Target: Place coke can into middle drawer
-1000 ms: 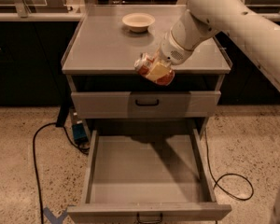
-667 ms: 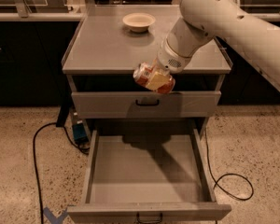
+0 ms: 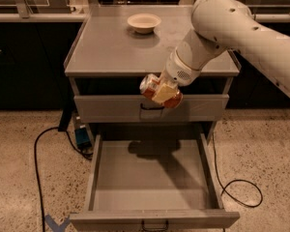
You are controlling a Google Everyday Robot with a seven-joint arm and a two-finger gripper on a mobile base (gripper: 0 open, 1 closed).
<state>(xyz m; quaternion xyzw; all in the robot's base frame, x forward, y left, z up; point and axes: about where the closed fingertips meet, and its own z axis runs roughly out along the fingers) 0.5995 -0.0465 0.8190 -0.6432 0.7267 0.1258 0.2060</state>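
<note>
My gripper (image 3: 162, 92) is shut on the coke can (image 3: 149, 85), a red-orange can held lying sideways in front of the upper drawer front (image 3: 106, 109). The can hangs in the air above the back part of the open middle drawer (image 3: 150, 178). The drawer is pulled fully out, with a flat grey floor, low side walls and a small dark loop handle (image 3: 154, 224) at its front. Its floor shows only the shadow of arm and can.
A cream round bowl (image 3: 143, 22) sits at the back of the cabinet top (image 3: 111, 52). Black cables (image 3: 38, 168) lie on the speckled floor to the left, and another cable (image 3: 241, 192) to the right. A small blue box (image 3: 82, 137) stands by the cabinet's left leg.
The gripper with the can has moved down, from the cabinet top's front edge to in front of the upper drawer front.
</note>
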